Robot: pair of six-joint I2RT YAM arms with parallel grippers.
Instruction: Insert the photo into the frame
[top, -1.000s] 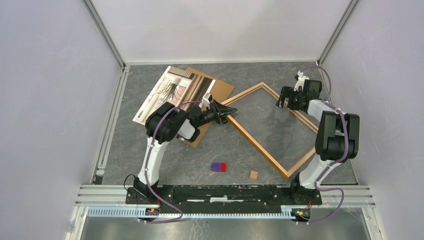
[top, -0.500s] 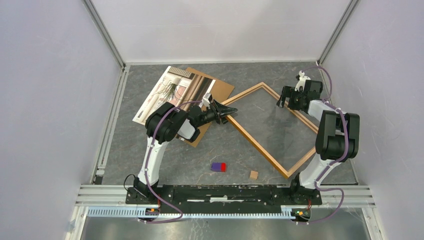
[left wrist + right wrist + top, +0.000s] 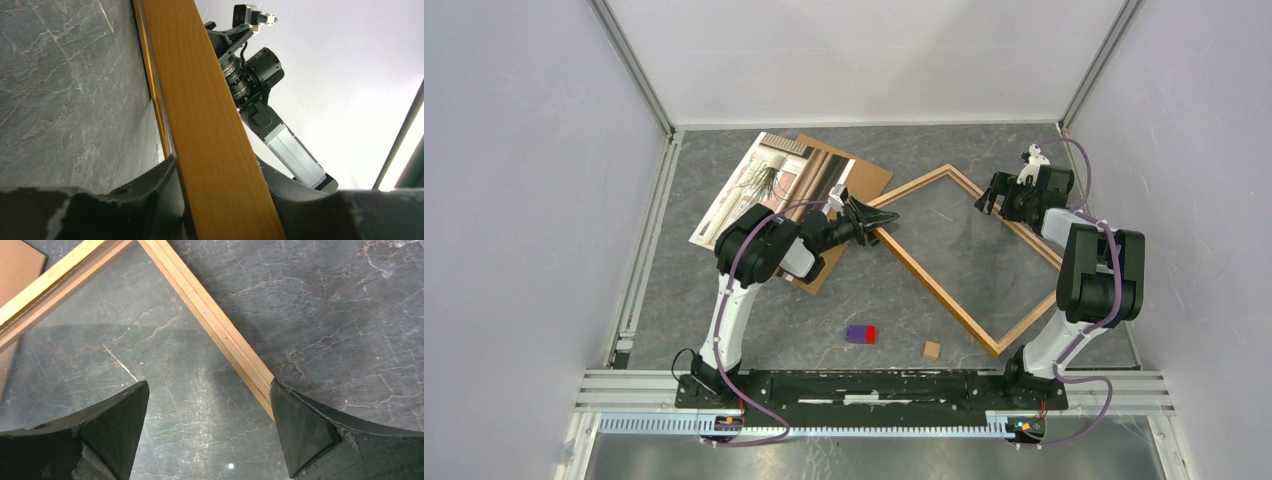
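L gripper [image 3: 882,221] pinches the frame [image 3: 944,292] at its left corner, mid-table, R gripper [image 3: 992,196] hangs w/ jaws spread over its far-right rail, and photo [image 3: 764,180] lies nr far-left corner.

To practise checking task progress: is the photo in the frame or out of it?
Out. The photo lies partly on the brown board, left of the frame; only grey tabletop shows inside the frame.

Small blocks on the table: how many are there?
2. A purple-and-red block lies front centre; a tan wooden block sits right of it, by the near corner of the frame. Others may be hidden.
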